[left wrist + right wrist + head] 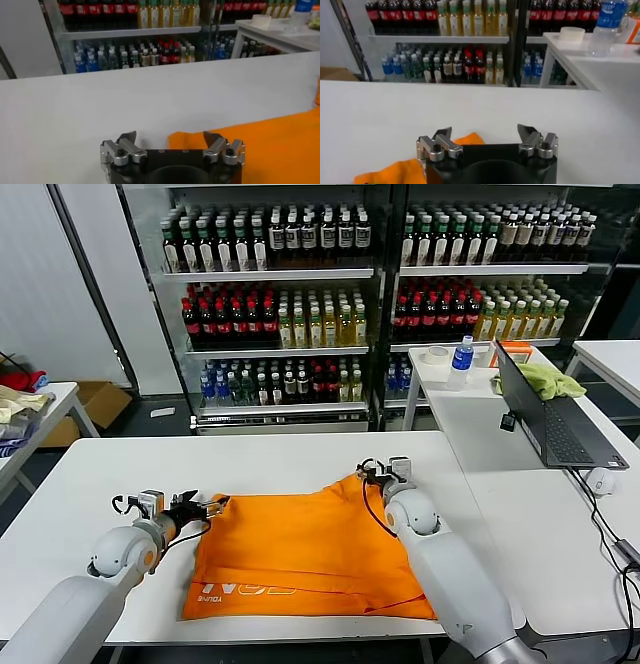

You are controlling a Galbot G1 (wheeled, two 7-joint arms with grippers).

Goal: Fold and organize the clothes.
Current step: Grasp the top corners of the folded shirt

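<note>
The clothes, one bright orange T-shirt (300,549), lie partly folded on the white table (90,474), with white lettering near the front left edge. My left gripper (203,507) is open at the shirt's far left corner, low over the table. In the left wrist view the left gripper (170,137) has spread jaws with an orange corner (280,145) just ahead of them, not gripped. My right gripper (376,473) is open at the shirt's far right corner. From the right wrist, the right gripper (484,131) holds nothing, and an orange tip (471,138) peeks beside one finger.
Drink shelves (280,304) stand behind the table. A second table on the right carries a laptop (555,424), a yellow-green cloth (545,379), a water bottle (461,359), a tape roll (437,355) and a mouse (600,480). A garment pile (20,399) lies on a table at far left.
</note>
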